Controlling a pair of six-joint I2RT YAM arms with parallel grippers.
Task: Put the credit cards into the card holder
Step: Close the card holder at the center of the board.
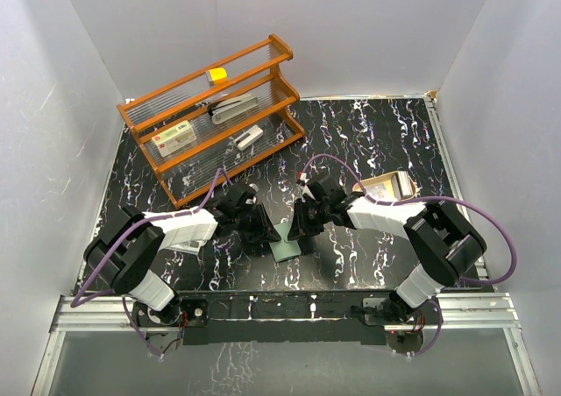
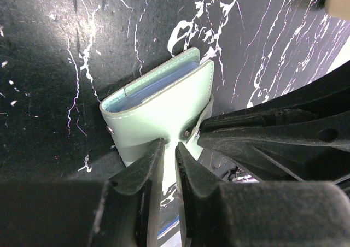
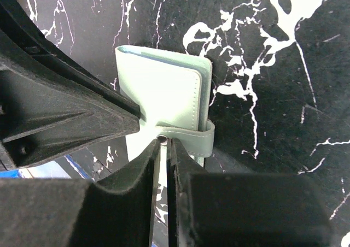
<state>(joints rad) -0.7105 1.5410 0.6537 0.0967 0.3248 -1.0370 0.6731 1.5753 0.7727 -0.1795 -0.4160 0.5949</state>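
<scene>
Left gripper (image 2: 169, 148), nearly shut, pinches the closed card holder (image 2: 158, 107); right gripper (image 3: 164, 146) likewise, apparently on its strap (image 3: 191, 135); next, unsnap.

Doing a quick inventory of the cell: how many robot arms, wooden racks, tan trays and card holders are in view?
robot arms (left arm, right arm): 2
wooden rack: 1
tan tray: 1
card holder: 1
total: 5

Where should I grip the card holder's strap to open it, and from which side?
The strap of the card holder, at its snap end, from above: it lies across the cover and wraps round one edge, so probably only that end lifts.
</scene>
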